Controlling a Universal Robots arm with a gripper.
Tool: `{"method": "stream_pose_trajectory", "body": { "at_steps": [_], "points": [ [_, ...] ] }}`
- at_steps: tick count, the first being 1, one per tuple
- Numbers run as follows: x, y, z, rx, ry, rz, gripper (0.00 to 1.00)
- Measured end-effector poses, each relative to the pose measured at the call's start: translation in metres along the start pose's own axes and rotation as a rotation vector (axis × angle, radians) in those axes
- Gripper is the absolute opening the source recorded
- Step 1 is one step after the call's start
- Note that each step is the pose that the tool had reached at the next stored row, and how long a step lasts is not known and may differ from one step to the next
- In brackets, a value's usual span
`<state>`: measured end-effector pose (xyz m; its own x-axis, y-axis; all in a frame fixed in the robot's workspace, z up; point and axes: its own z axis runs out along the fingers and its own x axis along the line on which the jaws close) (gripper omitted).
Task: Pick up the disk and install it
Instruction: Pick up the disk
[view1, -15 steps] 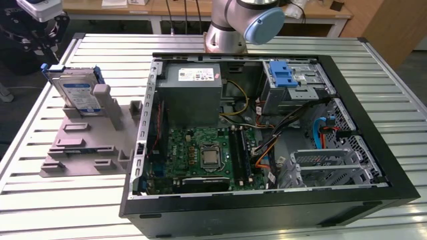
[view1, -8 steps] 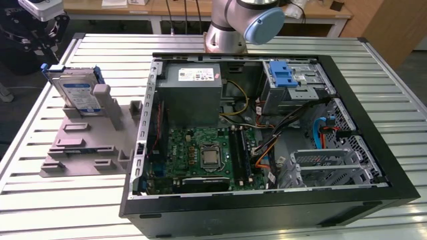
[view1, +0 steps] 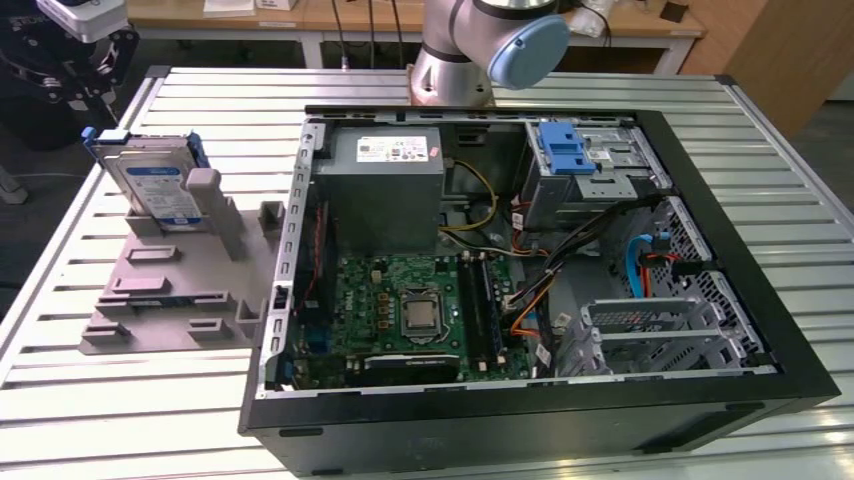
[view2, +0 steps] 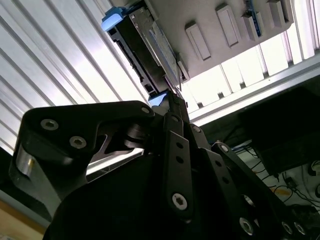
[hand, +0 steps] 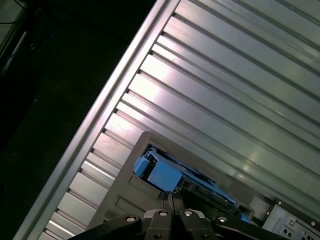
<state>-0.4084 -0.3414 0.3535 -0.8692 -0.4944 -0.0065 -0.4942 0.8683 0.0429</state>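
Slats of the aluminium table (view1: 120, 420) run beneath the whole scene. The claw (view1: 88, 100) hangs above the table's far corner at the exterior view's left, and in both wrist views its two slim fingers (view2: 176, 150) lie pressed together, tips meeting with nothing pinched between them. Just below the claw, the disk (view1: 150, 185) stands on its edge in a grey holder (view1: 174, 290), silver face and blue-and-white label turned toward the exterior view's camera, its blue bracket (hand: 162, 175) framing it. In the first wrist view a corner of that bracket sits right beyond the joined fingertips; the exterior view shows a gap between claw and disk, so the two are near but apart. The second wrist view looks along the fingers at the disk's (view2: 150, 45) dark edge and pale side. Well away from the claw, toward the exterior view's right, the open computer case (view1: 534, 410) lies on its side, its drive cage (view1: 587, 165) with a blue latch at the far end.
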Motion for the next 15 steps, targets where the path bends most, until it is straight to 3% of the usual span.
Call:
{"method": "stream_pose_trajectory", "body": {
  "at_steps": [15],
  "points": [
    [0.0002, 0.0001, 0.0, -0.0004, 0.0025, -0.056, 0.11]
  ]
}}
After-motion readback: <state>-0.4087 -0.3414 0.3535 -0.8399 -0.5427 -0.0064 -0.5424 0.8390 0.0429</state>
